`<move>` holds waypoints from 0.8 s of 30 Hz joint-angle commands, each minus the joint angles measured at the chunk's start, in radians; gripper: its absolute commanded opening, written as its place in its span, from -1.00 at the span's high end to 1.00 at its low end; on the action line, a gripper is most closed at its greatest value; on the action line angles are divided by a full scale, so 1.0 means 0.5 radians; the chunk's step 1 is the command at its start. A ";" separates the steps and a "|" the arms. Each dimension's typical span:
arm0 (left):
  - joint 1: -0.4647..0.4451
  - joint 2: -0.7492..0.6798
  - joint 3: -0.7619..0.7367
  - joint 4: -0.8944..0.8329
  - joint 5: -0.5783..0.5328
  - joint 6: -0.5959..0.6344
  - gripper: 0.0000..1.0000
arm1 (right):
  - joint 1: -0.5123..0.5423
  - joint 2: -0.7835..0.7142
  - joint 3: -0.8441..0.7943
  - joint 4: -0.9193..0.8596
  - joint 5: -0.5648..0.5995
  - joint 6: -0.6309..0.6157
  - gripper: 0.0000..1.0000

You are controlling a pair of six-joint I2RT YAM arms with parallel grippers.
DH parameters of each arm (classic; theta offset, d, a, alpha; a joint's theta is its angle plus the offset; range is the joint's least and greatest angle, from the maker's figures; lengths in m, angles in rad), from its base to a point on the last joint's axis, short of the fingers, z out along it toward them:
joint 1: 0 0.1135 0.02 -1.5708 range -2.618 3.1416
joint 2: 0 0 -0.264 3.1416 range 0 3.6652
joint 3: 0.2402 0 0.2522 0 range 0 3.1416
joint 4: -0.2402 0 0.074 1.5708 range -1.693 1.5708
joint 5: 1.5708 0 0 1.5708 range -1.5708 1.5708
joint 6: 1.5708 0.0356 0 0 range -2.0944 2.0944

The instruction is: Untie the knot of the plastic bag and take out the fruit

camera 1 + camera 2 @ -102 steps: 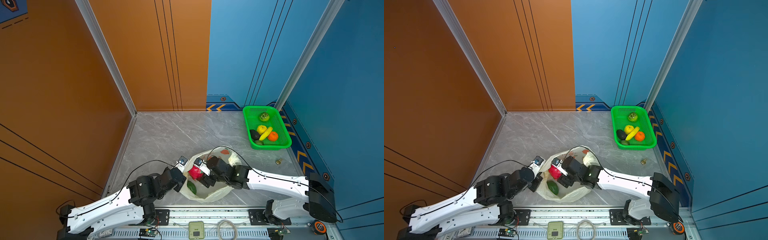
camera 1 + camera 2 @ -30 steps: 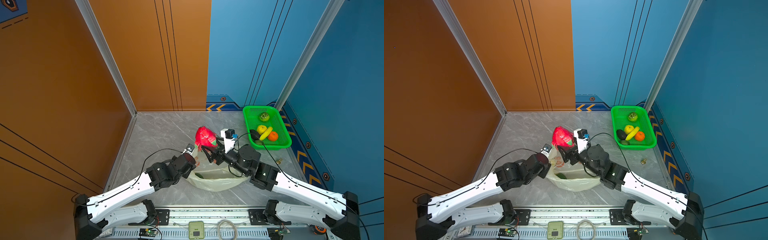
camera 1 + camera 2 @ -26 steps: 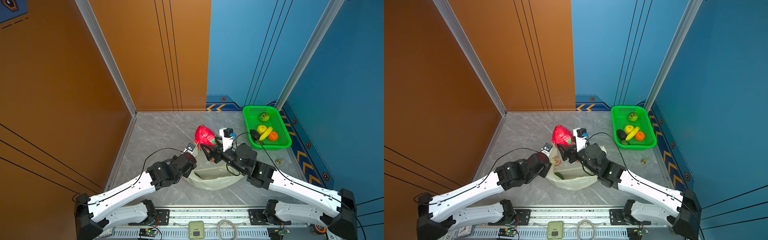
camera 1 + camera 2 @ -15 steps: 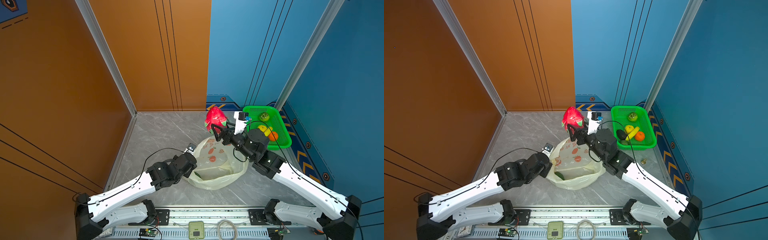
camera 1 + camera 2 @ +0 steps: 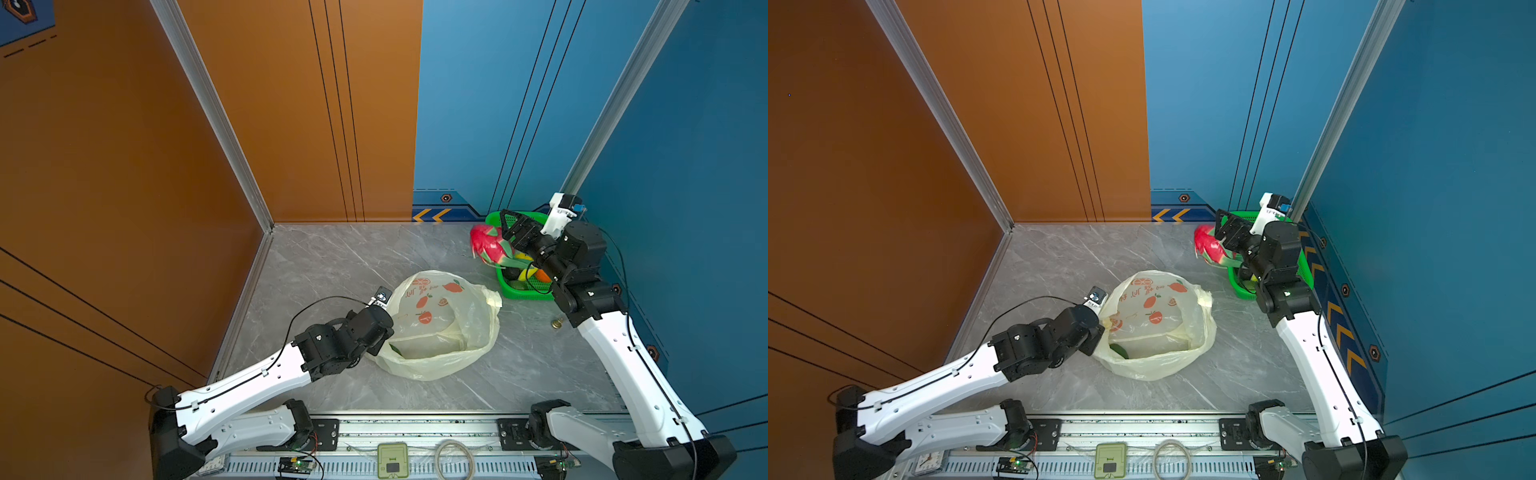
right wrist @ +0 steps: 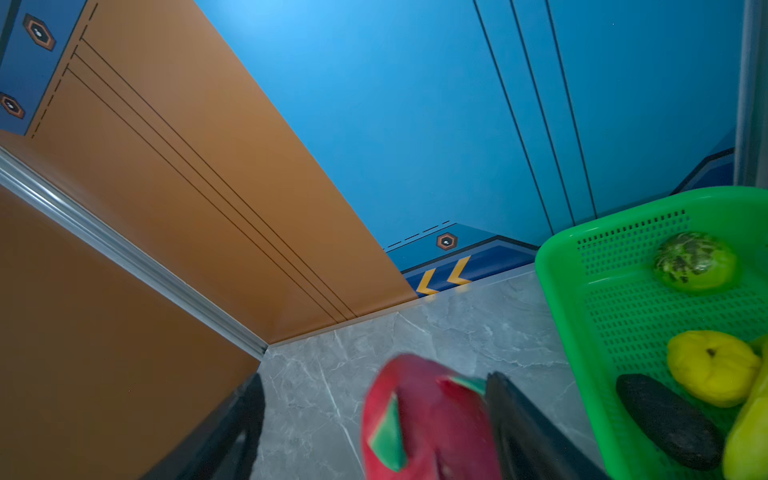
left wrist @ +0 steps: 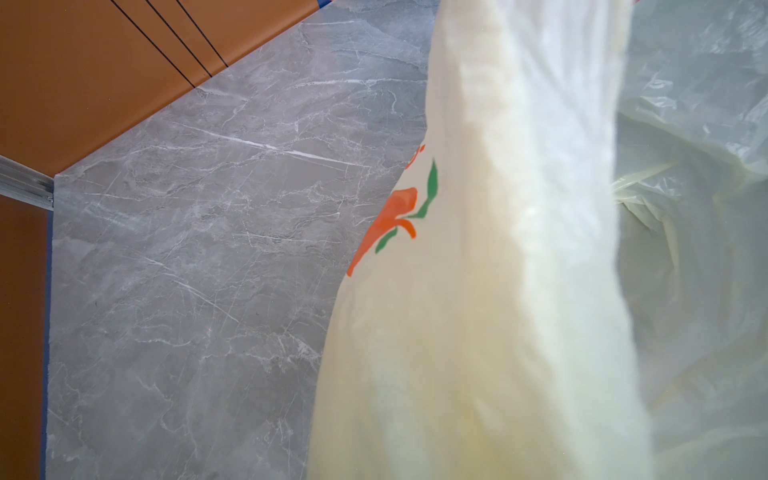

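The pale-yellow plastic bag (image 5: 440, 324) (image 5: 1154, 324) lies open on the grey floor, and no knot shows on it. My left gripper (image 5: 384, 332) is shut on the plastic bag's left rim; in the left wrist view the bag film (image 7: 478, 291) covers the jaws. A green fruit (image 5: 395, 350) lies inside the bag. My right gripper (image 5: 505, 226) (image 6: 374, 378) is at the green basket's left rim, open. The pink-red dragon fruit (image 5: 486, 245) (image 6: 424, 424) is blurred, rests against one finger only, and a wide gap separates it from the other.
The green basket (image 5: 523, 291) (image 6: 615, 316) stands at the back right by the blue wall. It holds a bumpy green fruit (image 6: 694, 262), a yellow citrus (image 6: 712, 365) and a dark avocado (image 6: 669, 419). A small brass object (image 5: 557, 323) lies on the floor beside it.
My right arm has swung the dragon fruit from above the bag out to the basket's rim, and the fruit now sits loose against one finger. The left gripper has stayed on the bag's rim.
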 commanded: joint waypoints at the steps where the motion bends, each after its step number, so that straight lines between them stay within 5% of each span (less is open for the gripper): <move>1: -0.003 -0.030 0.002 0.025 0.014 0.012 1.00 | -0.194 0.123 0.051 -0.089 -0.199 -0.016 -0.45; 8: 0.000 -0.058 0.054 0.030 0.027 0.003 1.00 | -0.482 0.419 0.056 -0.096 -0.274 -0.125 -0.45; 18: 0.072 -0.246 -0.088 -0.076 -0.049 -0.079 1.00 | -0.290 0.343 -0.084 -0.280 -0.285 -0.281 -0.54; 24: 0.195 -0.333 -0.092 -0.104 -0.082 -0.064 1.00 | -0.262 0.182 -0.265 -0.329 -0.263 -0.259 -0.86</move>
